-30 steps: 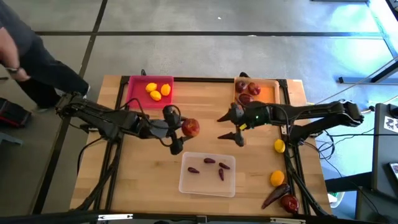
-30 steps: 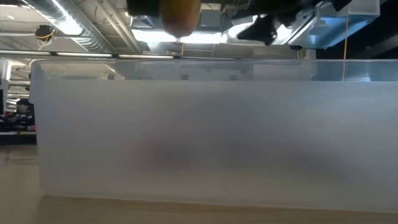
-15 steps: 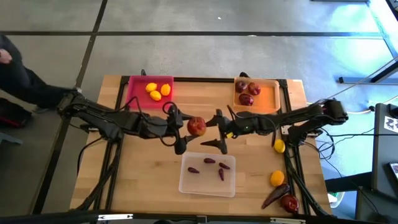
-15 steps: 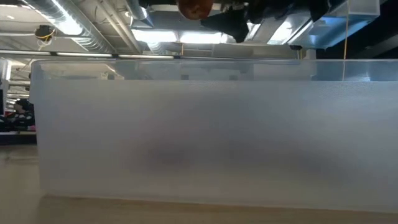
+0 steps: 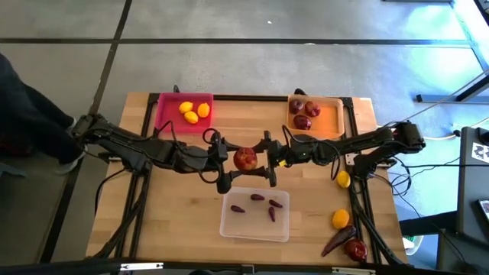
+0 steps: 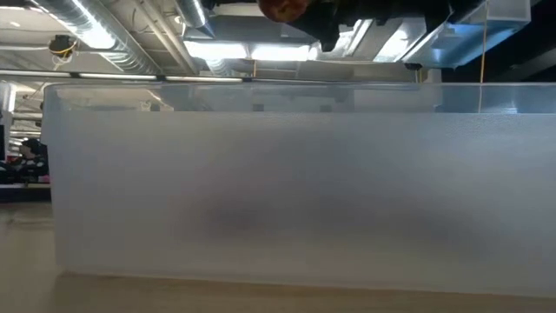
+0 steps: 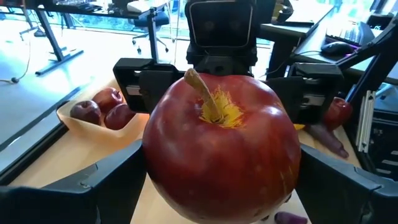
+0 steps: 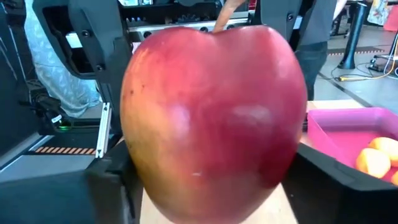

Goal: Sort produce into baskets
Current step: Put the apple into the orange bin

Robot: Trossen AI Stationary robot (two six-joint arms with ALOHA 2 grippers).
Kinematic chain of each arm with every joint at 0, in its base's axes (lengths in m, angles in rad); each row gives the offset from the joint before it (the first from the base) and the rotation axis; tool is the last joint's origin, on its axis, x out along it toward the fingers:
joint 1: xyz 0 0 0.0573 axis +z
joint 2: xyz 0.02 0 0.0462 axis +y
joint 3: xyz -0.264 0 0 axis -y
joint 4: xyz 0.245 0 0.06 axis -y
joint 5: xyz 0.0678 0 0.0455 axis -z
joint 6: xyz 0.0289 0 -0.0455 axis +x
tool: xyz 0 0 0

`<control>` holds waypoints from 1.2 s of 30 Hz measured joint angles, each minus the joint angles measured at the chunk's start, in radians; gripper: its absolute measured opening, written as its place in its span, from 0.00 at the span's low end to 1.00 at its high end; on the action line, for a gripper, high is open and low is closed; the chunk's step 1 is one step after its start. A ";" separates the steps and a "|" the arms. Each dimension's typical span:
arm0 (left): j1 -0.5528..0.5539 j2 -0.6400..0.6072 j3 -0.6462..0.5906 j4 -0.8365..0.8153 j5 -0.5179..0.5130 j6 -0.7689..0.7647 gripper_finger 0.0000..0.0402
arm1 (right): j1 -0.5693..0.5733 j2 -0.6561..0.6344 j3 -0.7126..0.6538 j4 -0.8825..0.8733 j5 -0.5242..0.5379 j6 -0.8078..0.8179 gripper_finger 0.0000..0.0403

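Observation:
A red apple [image 5: 244,159] with a yellow patch hangs over the middle of the table, just beyond the clear basket [image 5: 254,214], which holds several purple pods. My left gripper [image 5: 229,160] is shut on it. My right gripper [image 5: 264,161] is open, with a finger on either side of the apple's right part; I cannot tell whether they touch it. The pink basket [image 5: 183,111] holds yellow fruits. The orange basket [image 5: 315,114] holds red fruits. In the low view the clear basket's wall [image 6: 278,191] fills the picture and the apple [image 6: 282,7] shows at the top. My left gripper pinches the apple by its two sides [image 7: 155,168] between its two fingers [image 7: 93,186]. The fingers come level from the table's left. The apple is lifted clear of the table, its stem [image 7: 199,87] up and tipped a little toward the left arm.
Loose produce lies near the table's right edge: a yellow fruit [image 5: 343,179], an orange one [image 5: 340,219], a long purple pod [image 5: 336,241] and a red fruit [image 5: 355,248]. A person [image 5: 23,99] stands beyond the table's left edge.
My left gripper has carried the apple toward the table's right, still clear of the table. My right gripper has come from near the orange basket toward the table's left, up to the apple, and its open fingers now stand on either side of it.

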 joint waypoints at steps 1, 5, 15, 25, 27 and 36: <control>0.000 -0.001 0.000 -0.002 0.001 0.000 0.88 | 0.000 0.000 0.000 -0.001 0.002 -0.002 0.65; -0.001 -0.001 0.000 -0.009 0.001 0.002 0.88 | 0.000 0.000 0.000 -0.004 0.004 -0.017 0.52; 0.003 0.000 0.000 -0.005 0.017 0.009 0.97 | 0.001 0.000 0.000 -0.004 0.016 -0.036 0.54; 0.003 -0.078 -0.001 -0.082 0.009 0.003 0.98 | 0.001 -0.039 0.000 -0.093 0.097 -0.060 0.55; 0.003 -0.103 -0.001 -0.136 0.001 -0.019 0.98 | 0.002 -0.078 0.000 -0.168 0.141 -0.062 0.55; -0.006 -0.124 -0.001 -0.306 -0.050 -0.093 0.98 | 0.002 -0.350 0.001 -0.579 0.402 -0.069 0.55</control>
